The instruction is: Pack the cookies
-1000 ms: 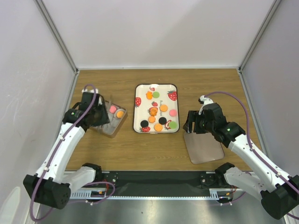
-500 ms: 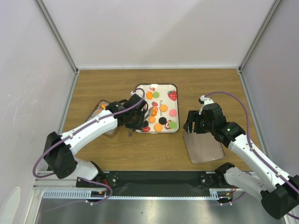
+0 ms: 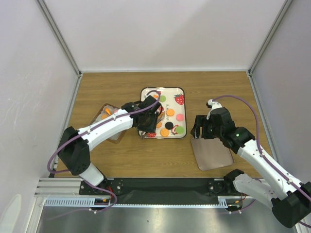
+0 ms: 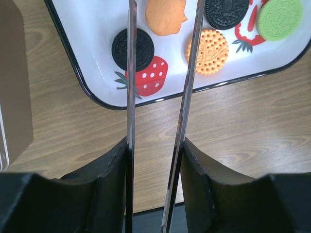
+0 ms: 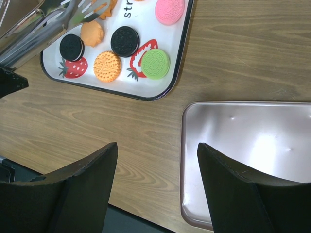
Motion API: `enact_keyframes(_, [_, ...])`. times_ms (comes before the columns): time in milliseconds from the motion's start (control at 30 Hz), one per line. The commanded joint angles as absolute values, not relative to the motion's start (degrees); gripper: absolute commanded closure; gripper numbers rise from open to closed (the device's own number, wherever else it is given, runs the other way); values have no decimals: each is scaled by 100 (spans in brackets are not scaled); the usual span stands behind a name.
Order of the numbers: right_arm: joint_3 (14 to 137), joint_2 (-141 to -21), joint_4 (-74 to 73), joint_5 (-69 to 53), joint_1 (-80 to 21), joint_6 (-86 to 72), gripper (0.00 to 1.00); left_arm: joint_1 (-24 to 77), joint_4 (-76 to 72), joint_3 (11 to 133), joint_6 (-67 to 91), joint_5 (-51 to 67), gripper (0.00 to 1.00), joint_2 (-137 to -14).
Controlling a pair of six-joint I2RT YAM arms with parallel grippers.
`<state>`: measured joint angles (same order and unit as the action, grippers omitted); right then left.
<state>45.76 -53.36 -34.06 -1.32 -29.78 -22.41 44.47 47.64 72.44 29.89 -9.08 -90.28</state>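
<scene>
- The cookies (image 5: 107, 66) are small flat rounds in orange, pink, green and black. Some have a bumpy pattern on top.
- Most of them lie on a white tray (image 5: 131, 86) with strawberry pictures, in the middle of the worktop (image 3: 218, 87). A few seem to be in the clear box (image 4: 14, 97) on the left, but the arm hides much of it.
- The left fingers (image 4: 153, 160) are clenched on a pair of metal tongs (image 4: 130, 97). The tongs reach over the near left corner of the tray, with their two blades apart.
- The right fingers (image 5: 158, 150) are released and hold nothing. They hang near the shiny flat lid (image 5: 252, 155) on the right.
- The cookies are small and round, so I think the tongs could slip off one.
- Some lie close together, so the tongs might pinch two at once, or push a neighbour away.
- If the squeeze is weak, a cookie could drop on the way to the box.
- The tongs might also bump the tray edge and shove the tray.
</scene>
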Motion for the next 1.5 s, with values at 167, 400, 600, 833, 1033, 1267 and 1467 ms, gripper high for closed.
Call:
enact_keyframes(167, [4561,-5282,-3305,-79,-3006,-2250,27,4544,4693,7532,2909,-1283,51,-9193])
enact_keyframes(400, [4562,-5265,-3296,-79,-3006,-2241,27,4579,4641,7523,2892,-1239,51,-9325])
enact_keyframes(600, [4553,-5247,-3313,-88,-3015,-2241,27,4579,4623,7515,2892,-1266,51,-9387])
enact_keyframes(833, [4553,-5238,-3313,-88,-3015,-2241,27,4579,4640,7550,2848,-1327,56,-9422])
enact_keyframes(1033, [4562,-5247,-3313,-97,-3006,-2241,27,4579,4781,7734,2777,-1485,60,-9378])
enact_keyframes(1267, [4562,-5256,-3313,-88,-3015,-2241,27,4562,5062,8094,2672,-1661,60,-9167])
enact_keyframes(1467, [4570,-5238,-3313,-97,-3015,-2241,27,4351,5265,8007,2707,-1670,60,-8571])
